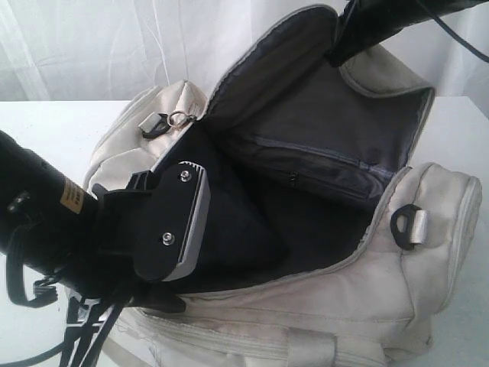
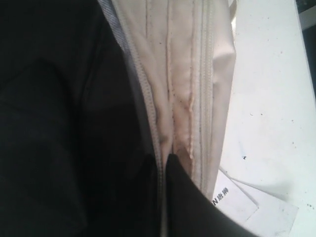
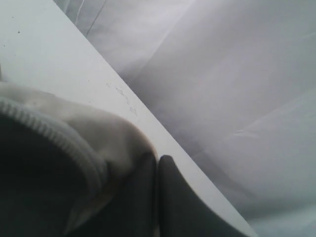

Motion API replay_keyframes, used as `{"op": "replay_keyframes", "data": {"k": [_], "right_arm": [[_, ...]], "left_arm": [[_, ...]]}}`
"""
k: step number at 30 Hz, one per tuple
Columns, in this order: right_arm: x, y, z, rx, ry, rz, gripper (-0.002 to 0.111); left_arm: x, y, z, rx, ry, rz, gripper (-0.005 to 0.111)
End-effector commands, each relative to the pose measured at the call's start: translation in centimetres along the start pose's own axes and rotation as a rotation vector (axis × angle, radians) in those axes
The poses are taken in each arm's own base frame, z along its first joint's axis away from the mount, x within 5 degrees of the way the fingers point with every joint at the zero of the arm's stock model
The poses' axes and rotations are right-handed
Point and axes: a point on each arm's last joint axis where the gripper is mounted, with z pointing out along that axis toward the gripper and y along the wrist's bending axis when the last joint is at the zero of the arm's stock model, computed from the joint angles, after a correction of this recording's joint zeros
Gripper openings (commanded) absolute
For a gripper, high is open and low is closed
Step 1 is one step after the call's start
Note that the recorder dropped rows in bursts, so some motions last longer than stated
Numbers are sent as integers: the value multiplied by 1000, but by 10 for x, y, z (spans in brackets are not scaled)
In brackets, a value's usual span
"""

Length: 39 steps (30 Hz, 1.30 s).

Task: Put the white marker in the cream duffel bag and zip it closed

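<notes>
Left fingers (image 2: 182, 197) nipped shut on the near rim of the cream duffel bag (image 1: 344, 298), mouth gaping wide!

Up top, the right fingers (image 3: 173, 197) are pressed together on the edge of the curved flap (image 1: 260, 76), propping it upright. White marker? Nowhere in sight. It's not on the tabletop (image 1: 46, 130), and the dark grey lining (image 1: 313, 237) may be hiding it; I can't tell. Danger now: that soft, slouchy cream fabric sits thin in both pinches, so one slip could drop the flap over the opening. And the ribbed grey zipper teeth (image 2: 143, 89) run right beside loose lining, ready to snag. Matte cloth, raised stitched seams, two hard black strap rings (image 1: 405, 225).
</notes>
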Motion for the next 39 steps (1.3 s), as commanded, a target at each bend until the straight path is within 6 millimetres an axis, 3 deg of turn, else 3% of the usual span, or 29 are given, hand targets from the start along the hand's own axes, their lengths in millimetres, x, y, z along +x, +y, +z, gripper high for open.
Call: {"op": "replay_keyframes", "data": {"k": [1, 8, 17, 22, 26, 35, 39], "right_arm": [[-1, -7, 1, 31, -22, 6, 0], [-2, 9, 7, -45, 2, 4, 0], [17, 22, 39, -100, 72, 9, 1], [27, 30, 50, -147, 124, 18, 25], [28, 31, 48, -166, 140, 59, 44], [14, 25, 20, -190, 118, 99, 45], [20, 27, 9, -245, 174, 93, 45]], "left_arm": [[-1, -2, -4, 6, -7, -17, 0], [-3, 4, -1, -42, -29, -28, 0], [-3, 6, 5, -39, -22, -48, 0], [-3, 6, 5, -39, -22, -51, 0], [-2, 5, 5, -32, -19, -51, 0], [-2, 5, 5, -26, -16, -78, 0], [-2, 5, 5, -27, -17, -78, 0]]}}
